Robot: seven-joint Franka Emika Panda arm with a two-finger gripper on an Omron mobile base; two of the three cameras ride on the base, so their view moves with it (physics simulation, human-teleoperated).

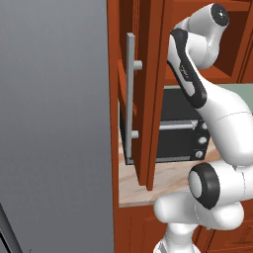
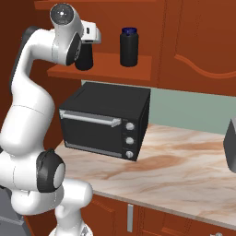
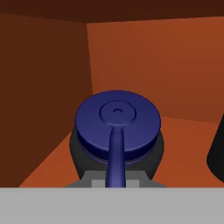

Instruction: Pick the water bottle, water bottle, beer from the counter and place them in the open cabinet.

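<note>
My gripper (image 2: 85, 46) reaches into the open cabinet (image 2: 108, 68) and is shut on the lid of a black water bottle (image 2: 84, 59), at the shelf's left end. Whether that bottle rests on the shelf or hangs just above it, I cannot tell. In the hand view its dark blue lid with the loop (image 3: 117, 120) lies right under my gripper (image 3: 116, 180), close to the cabinet's inner corner. A second water bottle (image 2: 129, 46) stands upright on the shelf to the right. The beer is out of view. The marble counter (image 2: 184, 170) lies below.
A black oven (image 2: 103, 120) sits on the counter under the shelf. The cabinet door with its grey bar handle (image 1: 130, 94) hangs open on the left. A dark grey object (image 2: 230, 145) stands at the counter's right edge. A closed cabinet door (image 2: 198, 41) lies right of the shelf.
</note>
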